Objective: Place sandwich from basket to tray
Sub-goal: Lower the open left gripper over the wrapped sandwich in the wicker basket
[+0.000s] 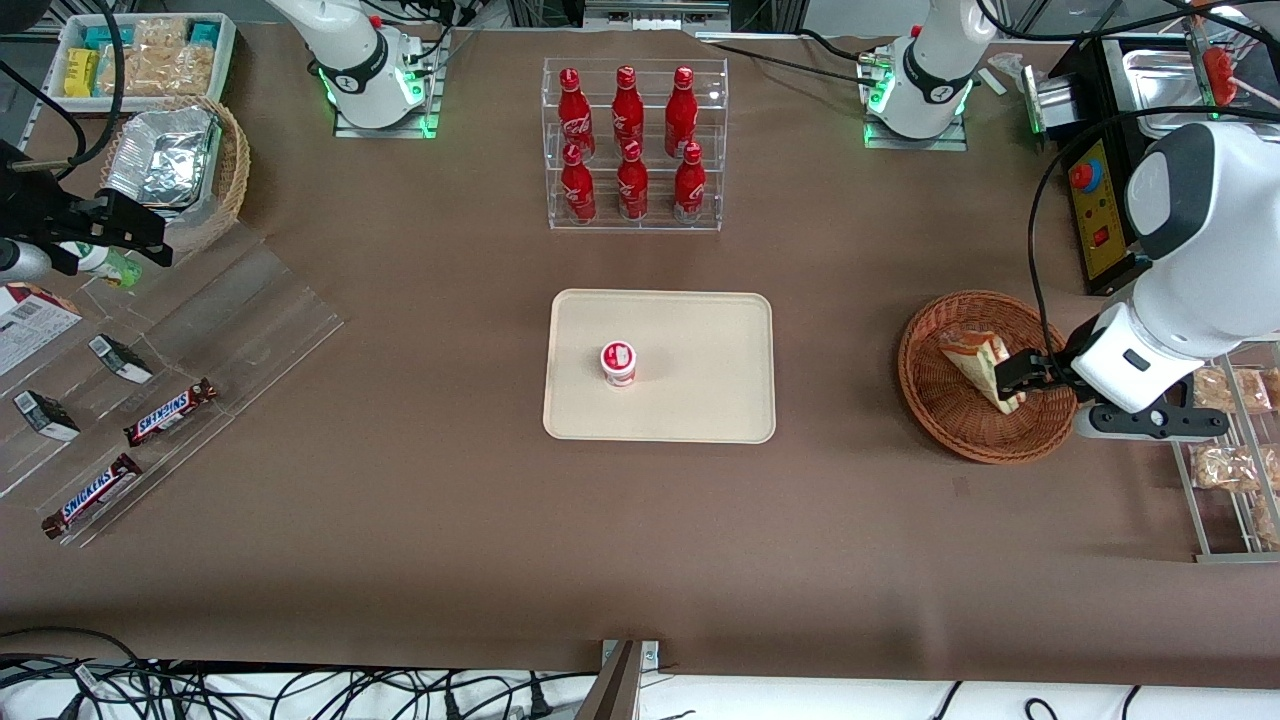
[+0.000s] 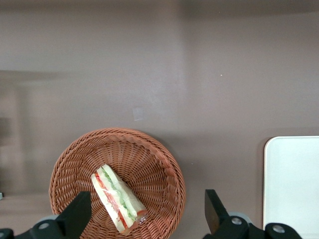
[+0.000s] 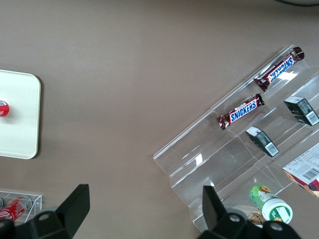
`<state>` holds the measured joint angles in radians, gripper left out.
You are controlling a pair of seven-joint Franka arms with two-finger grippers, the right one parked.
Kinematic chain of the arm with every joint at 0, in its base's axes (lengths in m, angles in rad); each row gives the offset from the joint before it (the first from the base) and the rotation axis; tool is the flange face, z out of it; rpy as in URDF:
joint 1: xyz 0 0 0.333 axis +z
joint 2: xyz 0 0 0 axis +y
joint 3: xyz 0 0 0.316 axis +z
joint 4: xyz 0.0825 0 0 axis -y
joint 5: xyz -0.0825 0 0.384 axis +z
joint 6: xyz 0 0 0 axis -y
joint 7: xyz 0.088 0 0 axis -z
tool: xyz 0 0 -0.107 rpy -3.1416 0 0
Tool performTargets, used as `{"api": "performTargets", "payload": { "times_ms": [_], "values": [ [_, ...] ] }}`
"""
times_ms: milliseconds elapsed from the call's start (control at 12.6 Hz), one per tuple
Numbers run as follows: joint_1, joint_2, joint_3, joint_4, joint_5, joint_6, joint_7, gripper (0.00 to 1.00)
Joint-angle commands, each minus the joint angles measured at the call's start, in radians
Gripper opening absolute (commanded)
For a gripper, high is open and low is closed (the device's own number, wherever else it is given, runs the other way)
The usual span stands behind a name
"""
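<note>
We see the sandwich (image 2: 118, 198) lying in the wicker basket (image 2: 149, 154), our gripper (image 1: 1020, 378) hovering above it with fingers (image 2: 75, 213) spread wide. Its clear wrap may slip if we close off-centre; the yogurt cup (image 1: 618, 363) on the tray (image 1: 700, 330) could be knocked.

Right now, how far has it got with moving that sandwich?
Barely begun. The sandwich still lies in the basket. The gripper hangs over it, jaws open and still well above it, not yet closed. Left: grasp, lift, carry to the tray, where only a small red-lidded cup stands.
</note>
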<state>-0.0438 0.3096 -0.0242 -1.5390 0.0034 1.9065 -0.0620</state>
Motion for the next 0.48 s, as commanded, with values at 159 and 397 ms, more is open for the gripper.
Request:
{"api": "performTargets", "payload": {
  "times_ms": [159,397],
  "values": [
    [0.005,0.023,0.003,0.045,-0.007,-0.032,-0.001,1.00],
    [-0.008,0.067,0.009,0.042,0.033,-0.034,-0.077,1.00]
  ]
}}
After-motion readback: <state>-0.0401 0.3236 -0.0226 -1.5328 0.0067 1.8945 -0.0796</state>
